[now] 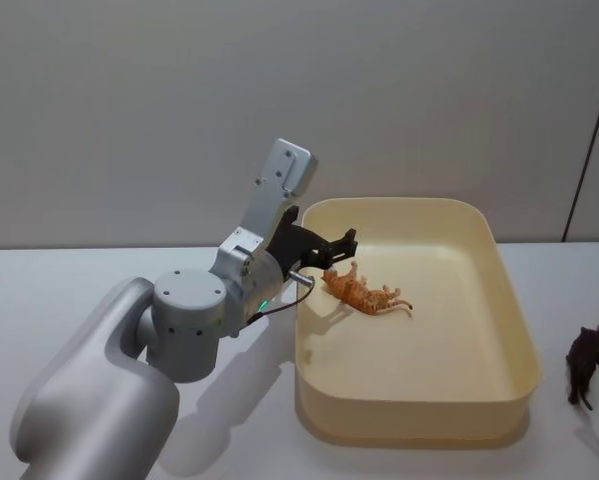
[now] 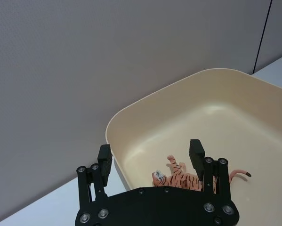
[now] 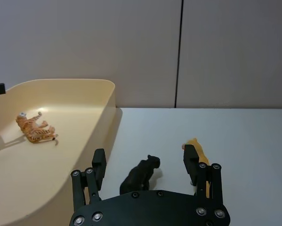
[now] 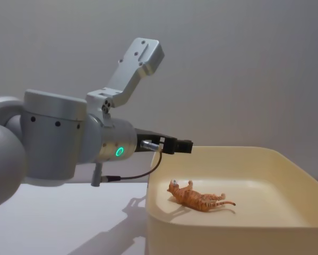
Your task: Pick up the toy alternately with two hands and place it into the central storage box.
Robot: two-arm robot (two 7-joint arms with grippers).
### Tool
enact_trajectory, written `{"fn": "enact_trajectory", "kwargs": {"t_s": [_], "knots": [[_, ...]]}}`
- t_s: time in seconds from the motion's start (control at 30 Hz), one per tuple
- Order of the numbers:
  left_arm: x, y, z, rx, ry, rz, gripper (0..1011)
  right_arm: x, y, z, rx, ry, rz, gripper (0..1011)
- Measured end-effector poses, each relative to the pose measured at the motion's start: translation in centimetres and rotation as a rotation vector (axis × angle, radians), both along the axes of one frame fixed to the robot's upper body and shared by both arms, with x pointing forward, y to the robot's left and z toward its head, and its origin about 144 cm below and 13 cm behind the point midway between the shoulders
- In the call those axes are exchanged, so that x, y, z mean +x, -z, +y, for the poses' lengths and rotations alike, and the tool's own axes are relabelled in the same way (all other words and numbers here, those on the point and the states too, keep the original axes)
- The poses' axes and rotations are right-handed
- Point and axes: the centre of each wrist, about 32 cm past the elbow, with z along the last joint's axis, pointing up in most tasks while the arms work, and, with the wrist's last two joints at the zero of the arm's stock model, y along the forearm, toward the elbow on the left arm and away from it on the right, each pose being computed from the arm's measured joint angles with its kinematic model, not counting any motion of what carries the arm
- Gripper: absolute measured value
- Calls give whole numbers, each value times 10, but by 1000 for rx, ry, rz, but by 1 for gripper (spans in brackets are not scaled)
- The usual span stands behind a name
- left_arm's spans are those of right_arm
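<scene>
— What sits closest?
— The left arm (image 1: 129,360), thick and silver-grey, with a green ring (image 4: 119,152) lit near its wrist. Its near end is cut off by the lower edge of the head view. On the other side, the right gripper (image 3: 144,155) is over the white table (image 1: 79,270), to the right of the storage box (image 1: 514,330). Its fingers are spread wide and clamp nothing.
— What lies ahead of it?
— A black figure (image 3: 140,176) stands on the table, its hind part hidden behind the gripper's body. A yellow figure (image 3: 202,153) is near it, largely covered by one finger (image 3: 191,162). I cannot tell what animal either one is. In the head view the black figure stands at the right edge, and something dark beside it is cut off by the frame.
— And farther off?
— The left gripper (image 1: 329,248) hangs above the box's left wall, fingers wide apart and empty. The tiger toy (image 1: 367,293) lies tipped over on the box floor, toward the left wall, with a paw raised. In the left wrist view its hind part is largely hidden behind the gripper's right finger.
— Counts?
— Three animal figures: one inside the box, two on the table. One box. Two grippers.
</scene>
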Motion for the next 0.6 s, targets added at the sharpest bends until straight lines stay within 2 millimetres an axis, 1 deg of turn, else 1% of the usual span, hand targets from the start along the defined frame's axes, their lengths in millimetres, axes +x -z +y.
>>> {"fn": "enact_trajectory", "kwargs": {"t_s": [0.23, 0.4, 0.6], "knots": [[0, 0, 0, 0, 0, 0, 1001, 6, 5, -3, 13, 26, 34, 1001], [0, 0, 0, 0, 0, 0, 1002, 15, 9, 0, 20, 22, 59, 1001], [0, 0, 0, 0, 0, 0, 1001, 32, 16, 7, 16, 12, 100, 1001]]}}
